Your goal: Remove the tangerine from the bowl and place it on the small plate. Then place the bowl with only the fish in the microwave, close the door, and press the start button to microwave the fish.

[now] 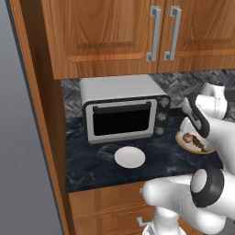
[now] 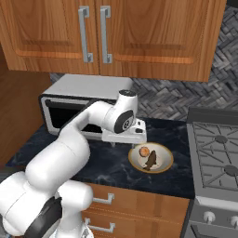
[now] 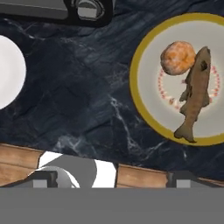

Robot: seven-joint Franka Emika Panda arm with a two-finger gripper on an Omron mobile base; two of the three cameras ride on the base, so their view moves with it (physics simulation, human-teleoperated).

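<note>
gripper (image 3: 109,177) spread wide, empty, over bare counter (image 3: 87,105) between small plate (image 3: 6,72) and bowl (image 3: 146,118)

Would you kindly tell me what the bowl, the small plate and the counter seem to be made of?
The bowl: probably glazed ceramic, judging by its smooth yellowish rim and pale speckled inside. The small plate: plain matte white, ceramic or plastic; the look leaves it open. The counter: dark stone, marble-like, with pale veins.

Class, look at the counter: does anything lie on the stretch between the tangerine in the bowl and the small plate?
Nothing visible does. The tangerine sits in the bowl beside the fish; only bare dark counter separates the bowl from the small plate. The toaster oven stands behind, off that path.
</note>
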